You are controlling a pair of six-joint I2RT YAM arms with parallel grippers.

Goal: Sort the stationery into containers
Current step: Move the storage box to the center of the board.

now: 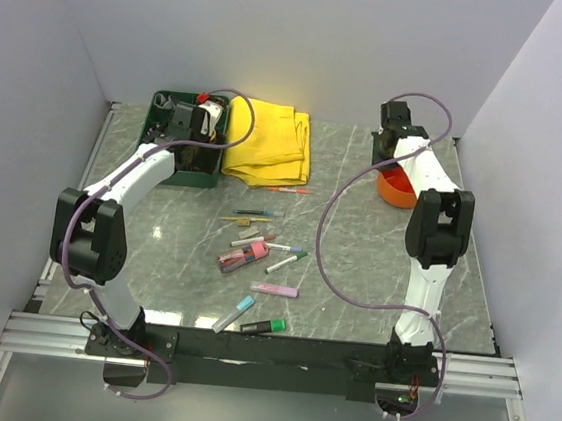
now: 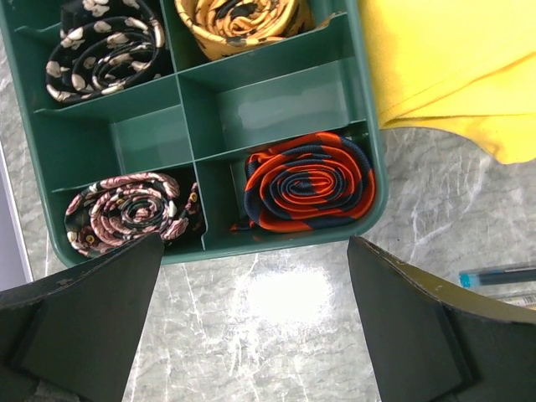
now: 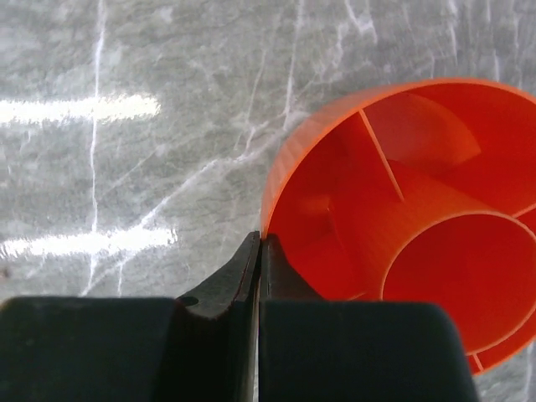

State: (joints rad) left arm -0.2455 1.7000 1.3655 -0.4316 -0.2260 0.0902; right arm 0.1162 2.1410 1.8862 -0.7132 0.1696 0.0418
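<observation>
Orange pot (image 3: 419, 209) fills much of the right side of my right wrist view, with its thin dividers and round inner well showing. My right gripper (image 3: 260, 247) is pressed fully together, and its tips sit right at the pot's left rim (whether the wall is actually pinched between them I cannot tell). The pot stands at the far right of the grey marbled table (image 1: 376, 261).

My left gripper (image 2: 255, 244) is spread wide and holds nothing. It hangs over the near edge of the dark green tray (image 2: 268, 105) at the far left. Rolled ties lie in several compartments, an orange and navy one (image 2: 308, 182) nearest the fingers.

None of the stationery (image 1: 256, 253) is in either container. Pens and markers lie scattered mid-table, with a green marker (image 1: 264, 326) nearest the arm bases. A folded yellow cloth (image 1: 268, 139) lies just beside the tray.
</observation>
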